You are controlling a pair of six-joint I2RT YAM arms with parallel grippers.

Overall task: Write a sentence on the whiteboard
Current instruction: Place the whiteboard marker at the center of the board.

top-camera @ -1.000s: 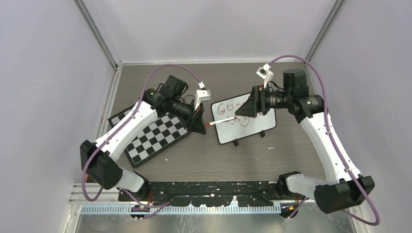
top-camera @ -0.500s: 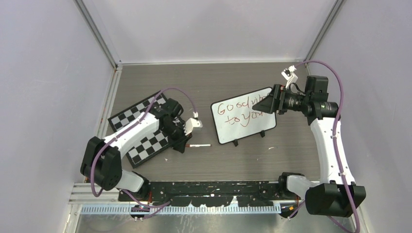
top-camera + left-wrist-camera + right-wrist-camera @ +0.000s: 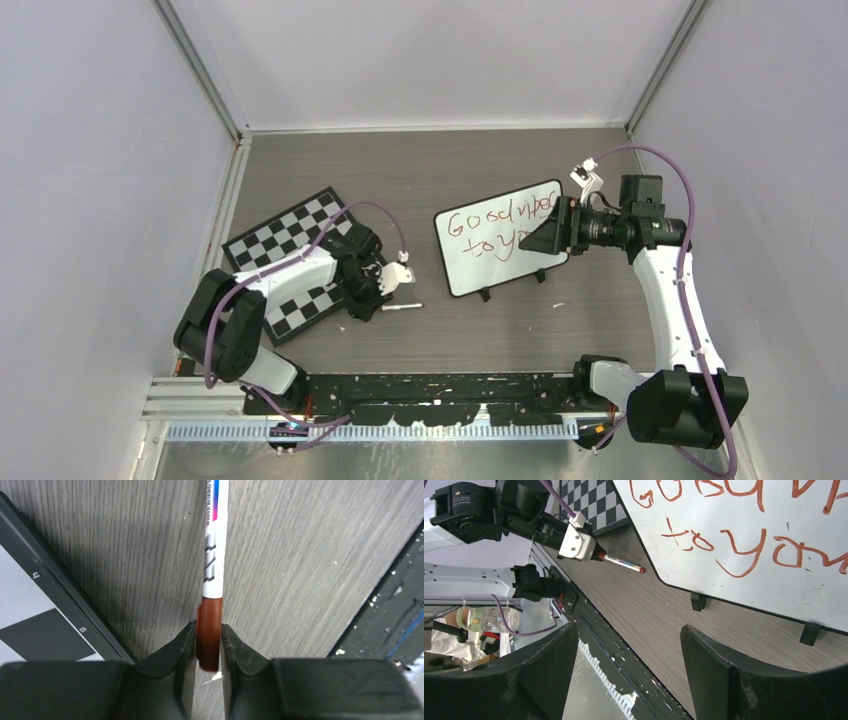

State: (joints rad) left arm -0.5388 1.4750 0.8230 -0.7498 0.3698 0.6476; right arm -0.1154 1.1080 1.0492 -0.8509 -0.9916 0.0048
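The whiteboard [image 3: 497, 262] stands on its two black feet mid-table, with the red-brown sentence [image 3: 488, 228] in two lines, "Good vib.." over "to yo..". Its right end is hidden behind my right gripper [image 3: 538, 240], which is open, empty and off the board's right end. In the right wrist view the board [image 3: 744, 575] and sentence [image 3: 734, 550] fill the top. My left gripper [image 3: 376, 306] is low at the table, left of the board, shut on the red-brown end of a white marker [image 3: 402, 307]. The marker also shows in the left wrist view [image 3: 214, 555], held by that gripper [image 3: 208, 630].
A black-and-white checkerboard [image 3: 290, 250] lies flat left of the whiteboard, under my left arm; its edge shows in the left wrist view [image 3: 30, 615]. A black rail [image 3: 440, 385] runs along the near table edge. Walls close in the back and sides.
My left gripper came away from the whiteboard with the marker and went down to the table near the checkerboard. My right gripper drew back from over the board to its right end.
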